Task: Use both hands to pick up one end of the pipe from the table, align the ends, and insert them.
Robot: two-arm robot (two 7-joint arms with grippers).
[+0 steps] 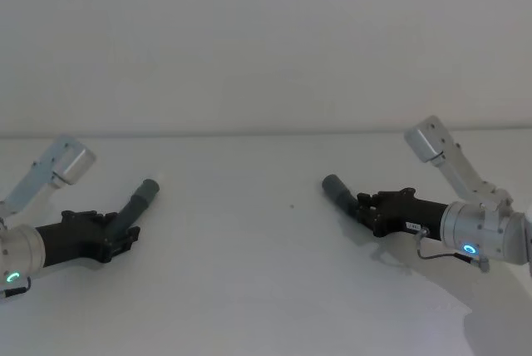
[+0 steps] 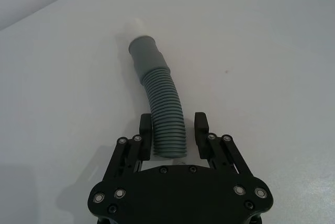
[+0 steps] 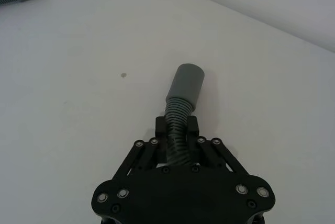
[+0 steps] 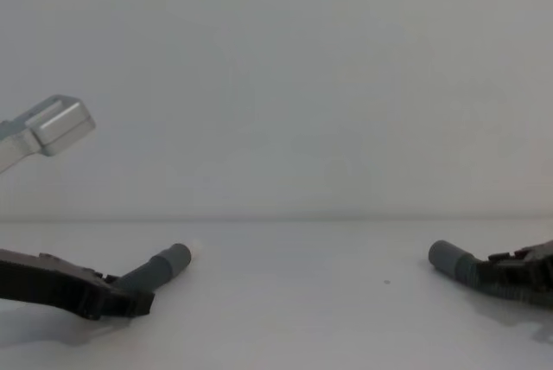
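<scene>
Left gripper [image 1: 125,235]: lower left of the head view, low over the table [image 1: 249,289], pointing toward the upper right of the frame. Its fingers [image 2: 145,125] are open, one on each side of the ribbed pipe [image 2: 165,114], not yet holding it, a short way behind the cuff.
Left end [image 1: 148,191]: a smooth grey cuff with a whitish tip, standing out beyond the left gripper's fingers. It lies flat on the table. In the chest view it points from the lower left toward the centre.
Pipe: grey and corrugated. In the left wrist view it bends gently from between the fingers up to the cuff. In the right wrist view a short straight ribbed stretch runs from the fingers to the other cuff.
Table: white and matte, filling the lower half of the head view. A bare stretch at mid-frame separates the two ends, with a small dark speck [image 1: 292,205] near the centre.
Right end [image 1: 337,187]: a plain smooth grey cuff, right of centre in the head view, pointing to the upper left. It is well apart from the left end. Whether it touches the table cannot be told.
Right gripper [image 1: 370,205]: lower right of the head view, low over the table. Its fingers are closed narrow on the ribbed pipe just behind the cuff.
Wall [image 1: 266,40]: plain and pale, across the upper half of the head and chest views.
</scene>
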